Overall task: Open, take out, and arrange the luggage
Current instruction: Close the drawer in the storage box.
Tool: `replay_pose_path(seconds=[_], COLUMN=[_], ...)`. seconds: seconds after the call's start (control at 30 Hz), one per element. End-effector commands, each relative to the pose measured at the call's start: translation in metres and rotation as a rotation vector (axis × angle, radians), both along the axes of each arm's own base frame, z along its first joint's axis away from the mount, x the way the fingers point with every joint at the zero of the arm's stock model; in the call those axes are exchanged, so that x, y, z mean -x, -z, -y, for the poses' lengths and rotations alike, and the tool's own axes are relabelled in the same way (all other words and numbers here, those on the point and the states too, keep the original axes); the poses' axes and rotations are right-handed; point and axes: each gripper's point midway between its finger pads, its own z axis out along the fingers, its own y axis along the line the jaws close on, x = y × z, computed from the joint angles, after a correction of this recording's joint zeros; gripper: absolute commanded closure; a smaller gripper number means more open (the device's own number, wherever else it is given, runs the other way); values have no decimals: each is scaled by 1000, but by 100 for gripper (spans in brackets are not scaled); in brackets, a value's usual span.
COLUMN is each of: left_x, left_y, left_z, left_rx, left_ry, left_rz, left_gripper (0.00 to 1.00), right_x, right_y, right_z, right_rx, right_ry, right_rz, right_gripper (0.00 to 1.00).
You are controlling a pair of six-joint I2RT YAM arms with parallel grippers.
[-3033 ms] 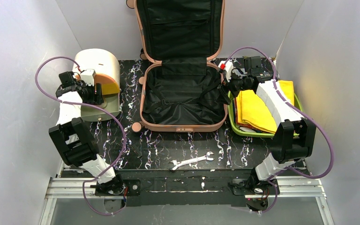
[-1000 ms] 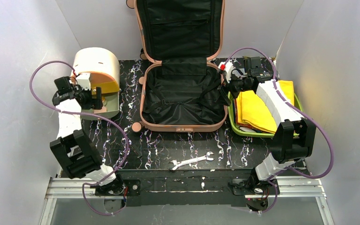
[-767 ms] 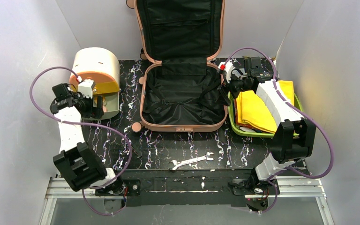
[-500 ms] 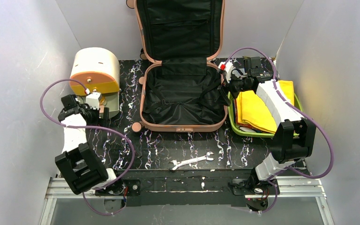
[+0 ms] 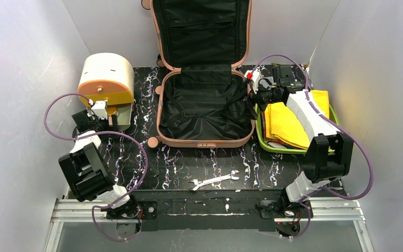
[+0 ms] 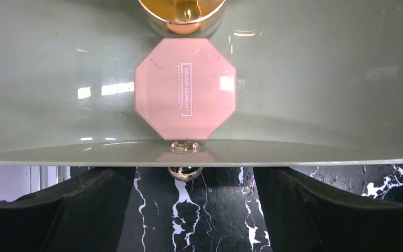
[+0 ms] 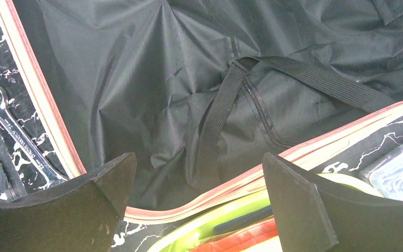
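Centrally, open luggage (image 5: 204,105), right tool (image 5: 252,103) above its right rim

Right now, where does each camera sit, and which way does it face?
Top external: above and behind the bases, looking down on the open salmon-pink hard-shell suitcase; both arms show.
Left wrist: on the left arm, facing a pink octagonal compact; left jaws below.
Right wrist: on the right arm, facing the suitcase's black lining; right jaws below.
Shared: suitcase and silver metal wrench, in top and right wrist.

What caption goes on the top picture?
Open pink luggage lies between a round box and a green tray.
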Motion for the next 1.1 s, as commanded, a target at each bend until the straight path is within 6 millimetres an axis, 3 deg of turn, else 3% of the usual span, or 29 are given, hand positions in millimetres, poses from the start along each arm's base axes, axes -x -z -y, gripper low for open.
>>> replay_pose_path(seconds=[0.0,0.23,0.73,1.07], left_x=[-36,-57,-91,-106], left_y=[-25,-43,-34,-35], left_z=[-2,4,-12,-16], left_rx=[12,58,126,183], left_ry=[12,29,-43,-89], left_rz=[183,328,378,440], left_gripper=[22,24,24,39], right_x=[-2,-4,-5,-6], right_y=[-3,3,11,20], right_z=[-3,-3,-2,-4], right_rx=[-24,-19,-5,9], right_ry=[-2,-3,-2,-5], right_rz=[8,-7,-22,-43], right_gripper=[0,0,0,0])
